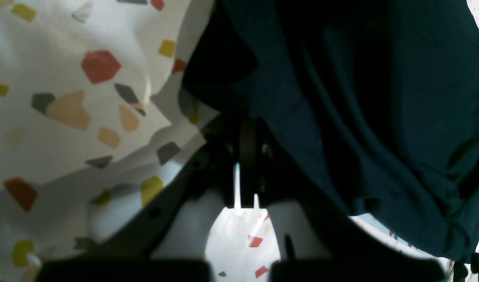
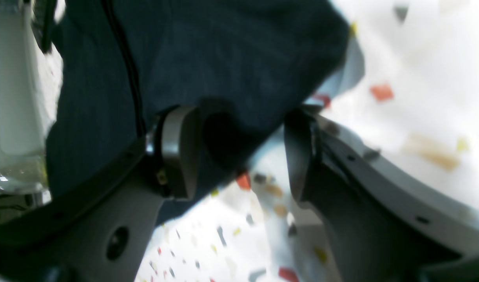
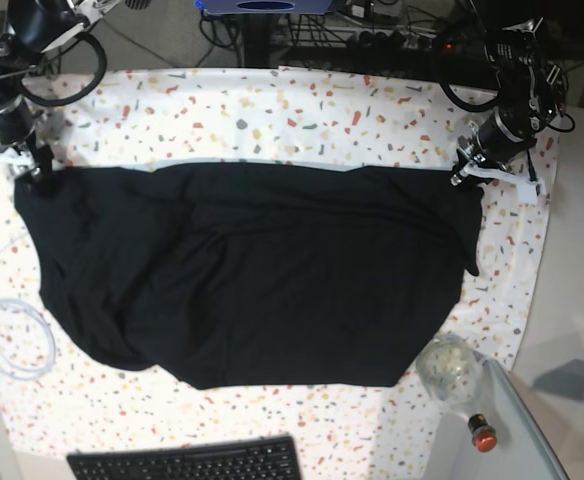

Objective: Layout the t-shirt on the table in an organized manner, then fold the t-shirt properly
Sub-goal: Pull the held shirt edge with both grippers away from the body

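Note:
The black t-shirt (image 3: 262,270) lies spread wide across the speckled table (image 3: 302,100), its far edge pulled into a straight line between my two grippers. My left gripper (image 3: 462,172) is at the shirt's far right corner. In the left wrist view its jaws (image 1: 247,133) are pressed together with the dark t-shirt (image 1: 380,117) bunched at their tips. At the far left corner is my right gripper (image 3: 34,170). The blurred right wrist view shows this gripper (image 2: 239,156) open, its fingers (image 2: 180,149) wide apart, with a fold of the t-shirt (image 2: 224,58) hanging between them.
A black keyboard (image 3: 187,462) lies at the table's front edge. A clear glass bottle (image 3: 450,370) and a red-capped item (image 3: 482,435) sit at the front right by a plain grey side surface (image 3: 572,330). A white cable coil (image 3: 12,335) rests at the left edge.

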Robot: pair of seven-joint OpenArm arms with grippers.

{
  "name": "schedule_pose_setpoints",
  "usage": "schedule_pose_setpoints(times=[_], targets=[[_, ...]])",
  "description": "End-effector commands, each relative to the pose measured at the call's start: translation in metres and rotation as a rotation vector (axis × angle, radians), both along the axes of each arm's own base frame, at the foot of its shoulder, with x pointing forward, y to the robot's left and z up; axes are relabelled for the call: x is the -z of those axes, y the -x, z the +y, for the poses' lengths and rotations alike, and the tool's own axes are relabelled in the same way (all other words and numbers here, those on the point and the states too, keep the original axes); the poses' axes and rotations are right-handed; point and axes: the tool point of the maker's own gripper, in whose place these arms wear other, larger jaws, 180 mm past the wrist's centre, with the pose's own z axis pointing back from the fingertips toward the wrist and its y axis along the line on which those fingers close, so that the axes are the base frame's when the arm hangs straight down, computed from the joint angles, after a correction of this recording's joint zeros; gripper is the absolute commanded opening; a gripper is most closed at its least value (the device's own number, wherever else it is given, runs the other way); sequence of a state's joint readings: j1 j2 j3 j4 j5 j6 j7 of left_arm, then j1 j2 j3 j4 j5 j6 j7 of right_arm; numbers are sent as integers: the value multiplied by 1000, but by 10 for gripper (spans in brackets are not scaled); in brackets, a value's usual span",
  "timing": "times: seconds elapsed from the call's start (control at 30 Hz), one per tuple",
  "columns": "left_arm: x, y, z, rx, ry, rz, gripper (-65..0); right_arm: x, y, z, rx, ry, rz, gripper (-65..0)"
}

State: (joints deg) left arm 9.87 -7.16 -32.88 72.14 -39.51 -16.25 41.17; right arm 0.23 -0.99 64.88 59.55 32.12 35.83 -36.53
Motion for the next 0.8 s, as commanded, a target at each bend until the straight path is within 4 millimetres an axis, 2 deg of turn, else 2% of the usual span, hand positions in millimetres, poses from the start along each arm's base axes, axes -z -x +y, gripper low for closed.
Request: schedule_pose_setpoints(times=[0.0,0.23,0.27,0.37,0.43,0.53,0.6,0.67,0.77], targets=[[-11,-8,7,-4,-17,-39,-650,-1,-6,-6,13,7,3,-323],[-12,-8,11,-1,-25,-38,-650,10,-18,-9,13,-55,13,-341],[-13,-9,13,2,-33,-38,-650,11,-17,-11,14,-56,17,-389],[-14,-8,15,4,-37,-35,-650,5,-20,-17,8,-31,7,-650],[-14,-7,12,25,-28,-14,-650,-9,-23,-32,3,26,-6,-650],[-35,-14,13,98,-58,-8,-650,-33,-35,-37,-80,94,-10,-650],[-57,-23,8,154,-88,-31,-650,-61,-47,-45,-140,177,-24,-650],[-89,-37,5,200,-135,-84,-650,-90,-59,-52,-167,244,-28,-650],[-133,-58,2,233,-188,-134,-650,-134,-73,-68,-100,292,-38,-650]])
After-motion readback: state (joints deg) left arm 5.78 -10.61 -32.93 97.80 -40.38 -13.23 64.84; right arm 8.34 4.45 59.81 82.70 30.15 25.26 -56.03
